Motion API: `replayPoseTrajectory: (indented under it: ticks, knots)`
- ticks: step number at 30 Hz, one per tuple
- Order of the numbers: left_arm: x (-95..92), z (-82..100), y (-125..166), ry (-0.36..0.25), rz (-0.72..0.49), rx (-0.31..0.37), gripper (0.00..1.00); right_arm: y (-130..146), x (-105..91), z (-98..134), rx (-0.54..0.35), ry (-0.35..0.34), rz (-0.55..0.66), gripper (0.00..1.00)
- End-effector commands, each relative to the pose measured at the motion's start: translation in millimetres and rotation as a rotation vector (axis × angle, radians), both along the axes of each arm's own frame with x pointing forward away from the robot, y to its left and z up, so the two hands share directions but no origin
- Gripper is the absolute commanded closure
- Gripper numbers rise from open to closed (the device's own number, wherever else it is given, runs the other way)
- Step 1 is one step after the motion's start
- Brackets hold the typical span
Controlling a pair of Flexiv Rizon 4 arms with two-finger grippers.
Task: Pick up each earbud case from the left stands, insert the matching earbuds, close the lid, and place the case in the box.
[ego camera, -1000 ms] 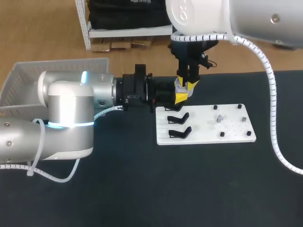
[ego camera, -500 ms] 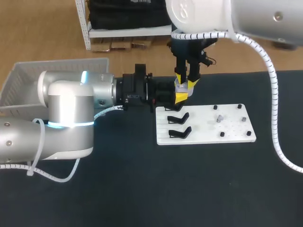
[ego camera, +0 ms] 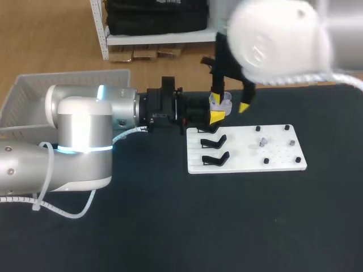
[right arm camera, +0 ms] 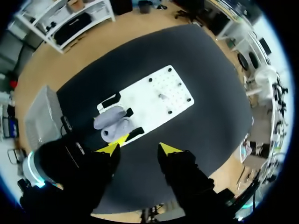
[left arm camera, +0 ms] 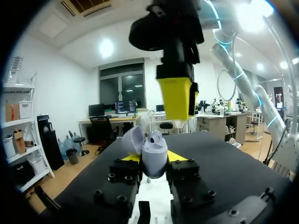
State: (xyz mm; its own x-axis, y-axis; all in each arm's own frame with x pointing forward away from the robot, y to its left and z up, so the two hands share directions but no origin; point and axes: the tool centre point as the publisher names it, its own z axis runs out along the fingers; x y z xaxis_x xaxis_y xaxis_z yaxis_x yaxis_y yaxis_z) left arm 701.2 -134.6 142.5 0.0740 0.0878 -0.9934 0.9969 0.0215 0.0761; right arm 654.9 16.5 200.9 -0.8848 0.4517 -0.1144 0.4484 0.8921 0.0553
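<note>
Right now the left gripper (left arm camera: 153,160) is clamped on the open case (left arm camera: 155,150), upright over the board's (ego camera: 249,161) far-left corner. The right gripper (ego camera: 231,103) hangs just above it, fingers apart and empty. An earbud (ego camera: 262,141) on the board lies right and nearer, so the right arm looks closest.

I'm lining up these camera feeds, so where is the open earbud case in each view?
Head view: earbud case at the left gripper tips, over the white board's far left corner.
Left wrist view: case held in its own gripper, lid open.
Right wrist view: case ahead of the right gripper, at the board's end.
Shared landmark: the white board.
</note>
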Motion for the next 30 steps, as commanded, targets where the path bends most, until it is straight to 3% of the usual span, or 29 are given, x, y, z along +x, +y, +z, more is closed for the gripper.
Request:
replayPoseTrajectory:
  ticks: [1,18,21,23,26,30]
  knots:
    - [-1.3,-1.3,0,-0.006,0.006,-0.007,1.00,-40,-27.3,-1,0.211,-0.165,0.161,0.00]
    - [-1.3,-1.3,0,-0.006,0.006,-0.007,1.00,-43,-27.3,-1,0.195,-0.162,0.178,0.00]
    - [-1.3,-1.3,0,-0.006,0.006,-0.007,1.00,-61,-21.1,-22,0.156,-0.301,0.197,0.00]
    - [-1.3,-1.3,0,-0.006,0.006,-0.007,1.00,-70,-17.8,-31,0.169,-0.337,0.196,0.00]
    - [-1.3,-1.3,0,-0.006,0.006,-0.007,1.00,-85,-10.3,-50,0.142,-0.335,0.172,0.00]
    - [-1.3,-1.3,0,-0.006,0.006,-0.007,1.00,-94,-5.2,-78,0.168,-0.259,0.118,0.00]
